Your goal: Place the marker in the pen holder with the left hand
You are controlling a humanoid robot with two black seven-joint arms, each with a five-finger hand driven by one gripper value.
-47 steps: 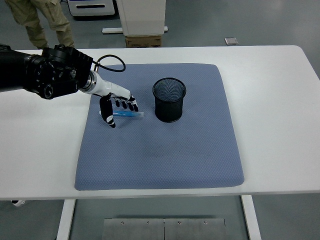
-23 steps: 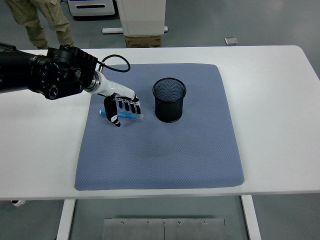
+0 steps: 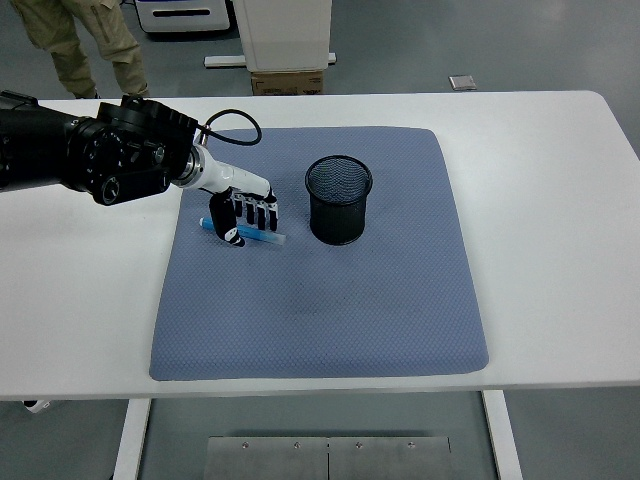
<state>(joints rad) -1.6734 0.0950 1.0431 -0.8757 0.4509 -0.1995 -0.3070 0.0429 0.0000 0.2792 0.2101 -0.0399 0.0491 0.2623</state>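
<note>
Here, at the left of the head view, the black left arm [image 3: 80, 155] reaches in over the white surface [image 3: 560, 200] and onto the blue-grey mat [image 3: 330, 300]. The left hand [image 3: 240, 215] sits palm-down on the mat's upper left part, its fingers [image 3: 258, 212] curled down over the marker [image 3: 268, 238], a thin blue stick lying flat and roughly level on the mat. One blue end shows just left of the hand and a longer stretch pokes out to the right. The hand looks to be closing on it, though whether thumb and fingers already pinch it firmly is hard to tell; the marker seems to lie on the cloth, not lifted.

The step in hand is judged to be the grasp. To do it well, the fingers should close across the barrel near its middle, so it does not pivot or roll away on the soft mat, and the hold should be secure before any lift.

Just to the right stands the pen holder [image 3: 338, 200], a black mesh cup, upright, open-topped and apparently empty. The marker will likely need tipping upright over the rim before release.

The right arm is out of view.
</note>
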